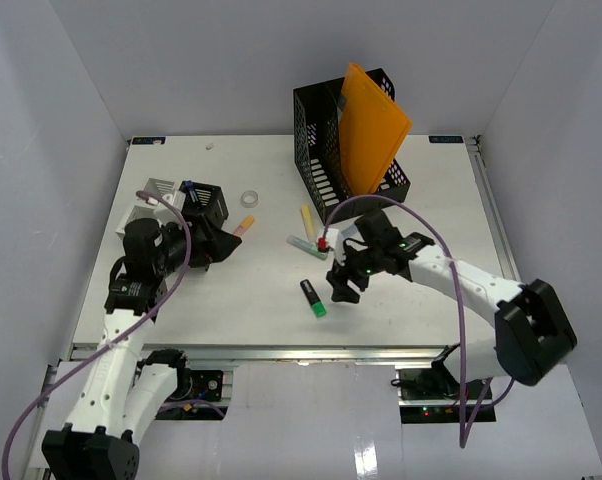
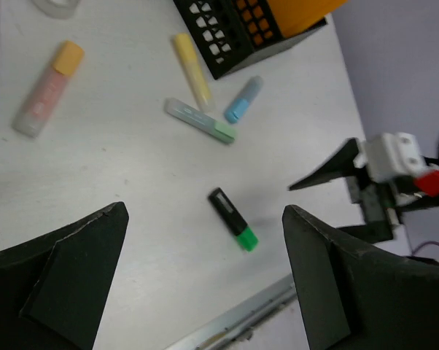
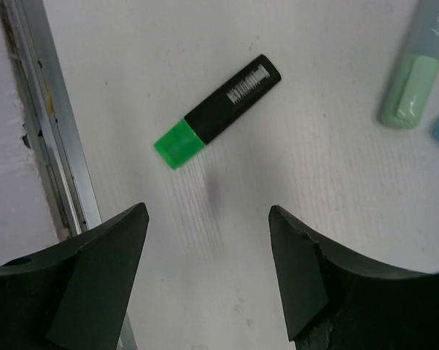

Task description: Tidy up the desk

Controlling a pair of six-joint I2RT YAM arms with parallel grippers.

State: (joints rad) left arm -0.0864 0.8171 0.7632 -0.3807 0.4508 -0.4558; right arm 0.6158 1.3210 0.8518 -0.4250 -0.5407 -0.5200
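Across the whole top view:

- **Desk** (image 1: 451, 200): white flat top with a metal rail along its 6 o'clock edge. It fills the cell floor.
  - Judgement: rigid, heavy and fixed, so nothing to take hold of. It is the work surface only.
  - The face looks smooth, so small items will likely skid if pushed sideways.
- **File holder** (image 1: 316, 140): black mesh, standing at 1 o'clock on the desk. An orange folder (image 1: 371, 130) leans inside it.
  - Judgement: light and stiff, best left where it stands.
- **Organizer box** (image 1: 146, 200): white, at 9 o'clock, partly hidden by the left arm.
- **Left gripper** (image 2: 205, 277): jaws wide apart, nothing between them. It is just beside the organizer box.
- **Right gripper** (image 3: 208, 270): jaws apart, empty, over the desk at 6 o'clock of centre.
- **Highlighter** (image 3: 216, 109): black barrel, green cap, lying flat and alone near the rail. It is at 8 o'clock of the right jaws, not touching them.
  - Judgement: light, hard, slick plastic.
  - Take it across mid-barrel, jaws square to its long axis. A hold at the cap end may let it pivot.
- **Loose markers:**
  - The yellow marker (image 1: 307, 215), pale green marker (image 1: 303, 242) and blue marker (image 2: 243, 98) lie close together at the file holder's foot. I cannot tell whether they touch.
  - The pink marker (image 1: 245, 225) lies at 10 o'clock of centre.
- **Tape roll** (image 1: 250, 197): just past the pink marker, toward 12 o'clock.
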